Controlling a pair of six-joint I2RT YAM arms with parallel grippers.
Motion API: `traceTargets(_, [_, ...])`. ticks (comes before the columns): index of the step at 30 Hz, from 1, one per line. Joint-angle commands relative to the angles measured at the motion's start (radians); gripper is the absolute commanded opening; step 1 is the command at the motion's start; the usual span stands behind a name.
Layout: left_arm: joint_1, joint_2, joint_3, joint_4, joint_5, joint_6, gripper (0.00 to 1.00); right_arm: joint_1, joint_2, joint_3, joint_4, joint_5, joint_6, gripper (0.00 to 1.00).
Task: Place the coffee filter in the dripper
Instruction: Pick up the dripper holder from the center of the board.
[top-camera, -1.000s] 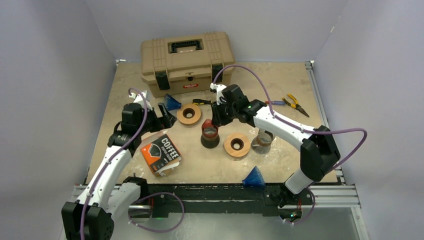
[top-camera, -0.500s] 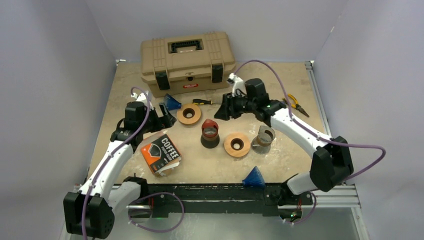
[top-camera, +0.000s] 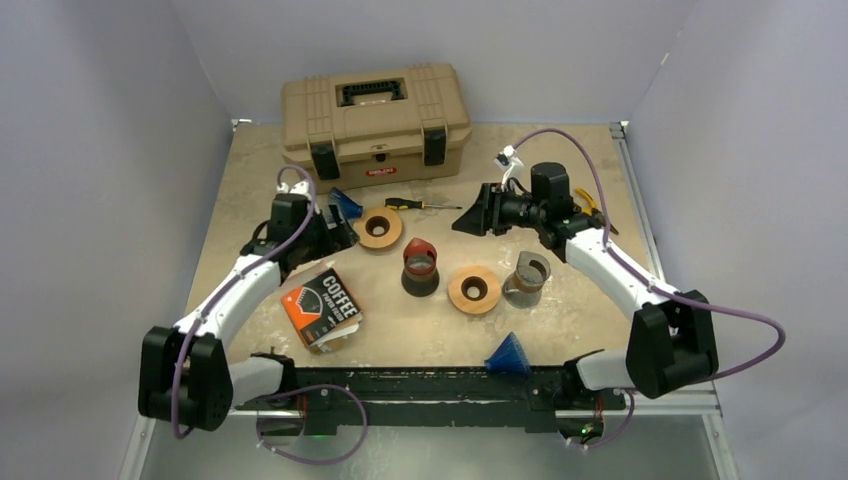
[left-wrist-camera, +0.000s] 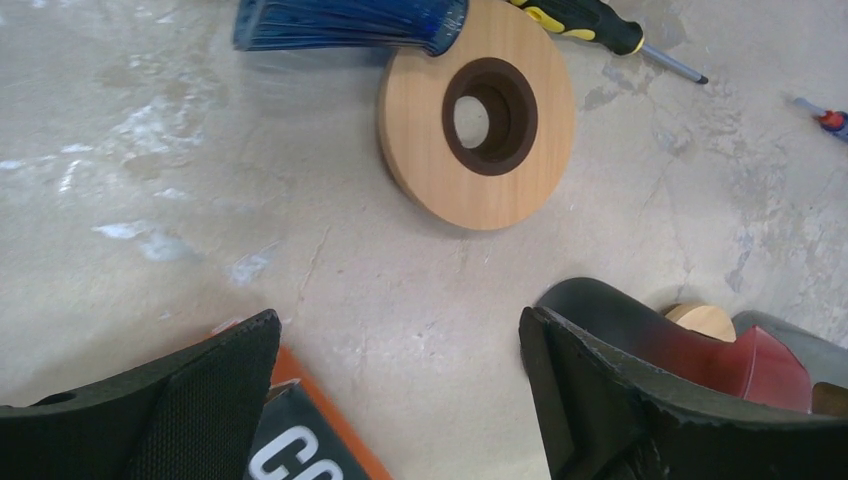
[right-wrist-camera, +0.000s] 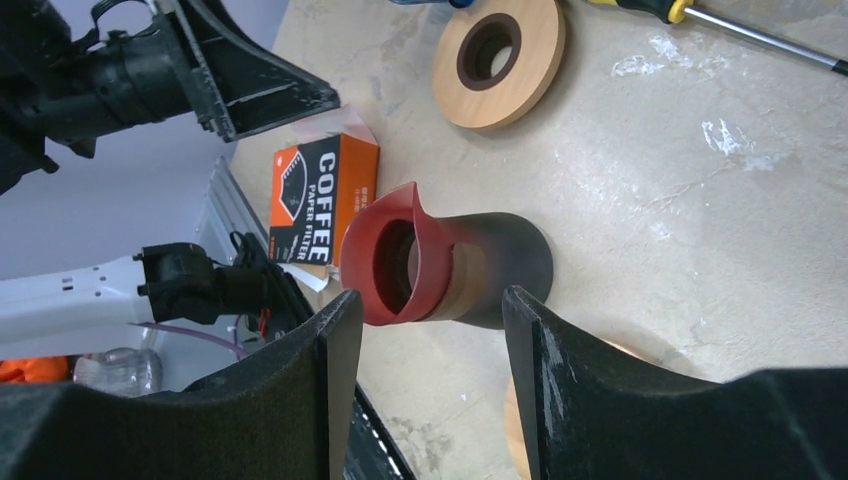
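Note:
The dripper stands mid-table, red at the rim and black at the base; it also appears in the right wrist view and the left wrist view. A tan lining shows inside its mouth; I cannot tell whether that is a coffee filter. The orange and black coffee filter box lies at front left. My right gripper hovers behind and right of the dripper, open and empty. My left gripper is open over bare table, between the box and a wooden ring.
A tan toolbox stands at the back. Two wooden rings lie near the dripper, with a grey cup to its right. Blue cones, a screwdriver and pliers lie around.
My right gripper has pulled away from the dripper's mouth toward the back right, and its jaws have spread. My left gripper has moved lower.

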Motion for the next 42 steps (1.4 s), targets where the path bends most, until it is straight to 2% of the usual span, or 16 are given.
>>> traceTargets(1, [-0.077,0.088,0.09,0.092,-0.047,-0.049,0.88,-0.006,-0.024,-0.025,0.05,-0.045,0.011,0.58])
traceTargets(5, [-0.139,0.177,0.189,0.059,-0.121,-0.063,0.88,-0.006,-0.034,-0.059,0.105,-0.078,0.042,0.6])
traceTargets(9, [-0.157,0.244,0.226,0.073,-0.183,-0.09,0.87,-0.006,-0.034,-0.078,0.146,-0.118,0.074,0.61])
traceTargets(18, [-0.17,0.375,0.242,0.121,-0.291,-0.184,0.87,-0.006,-0.035,-0.077,0.136,-0.104,0.065,0.61])
traceTargets(22, [-0.18,0.42,0.25,0.136,-0.331,-0.193,0.83,-0.006,-0.04,-0.079,0.122,-0.102,0.056,0.61])
traceTargets(35, [-0.202,0.564,0.291,0.167,-0.416,-0.213,0.82,-0.006,-0.059,-0.079,0.083,-0.091,0.032,0.61])
traceTargets(42, [-0.209,0.61,0.309,0.16,-0.412,-0.187,0.7,-0.006,-0.059,-0.08,0.084,-0.084,0.032,0.62])
